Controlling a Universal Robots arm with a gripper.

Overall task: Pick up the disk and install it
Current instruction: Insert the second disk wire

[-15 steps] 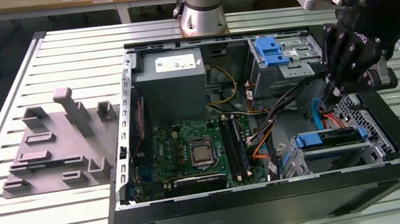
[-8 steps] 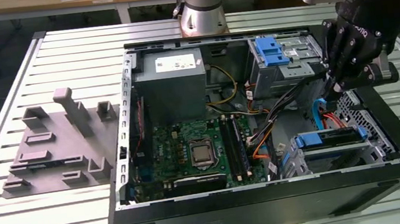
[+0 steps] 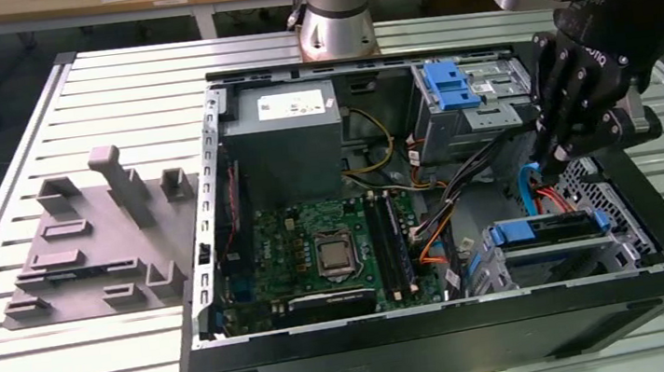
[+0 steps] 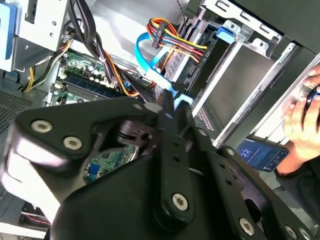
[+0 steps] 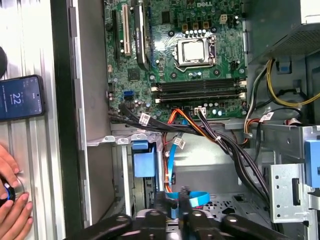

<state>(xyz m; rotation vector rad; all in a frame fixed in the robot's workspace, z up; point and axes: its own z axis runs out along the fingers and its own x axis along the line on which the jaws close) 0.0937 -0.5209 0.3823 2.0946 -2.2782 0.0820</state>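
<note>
Hovering inside the open PC case (image 3: pixel 448 323), gripper (image 3: pixel 550 154) fingers pinched on a blue cable (image 4: pixel 150 67), above the disk (image 3: pixel 543 229) seated in its bay. Disk likely rigid, heavyish, shock-sensitive; grip its blue carrier edges.

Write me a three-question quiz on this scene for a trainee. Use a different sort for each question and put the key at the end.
1. True or false: the computer case lies open, with its motherboard exposed.
2. Multiple choice: in the exterior view, where is the gripper?
A. At the case's end on the exterior view's left
B. Over the middle of the motherboard
C. At the exterior view's right, by the drive bays
3. Short answer: in the first wrist view, what lies on the table near the person's hand?

Key: 1 true; 2 C; 3 a phone.
</note>
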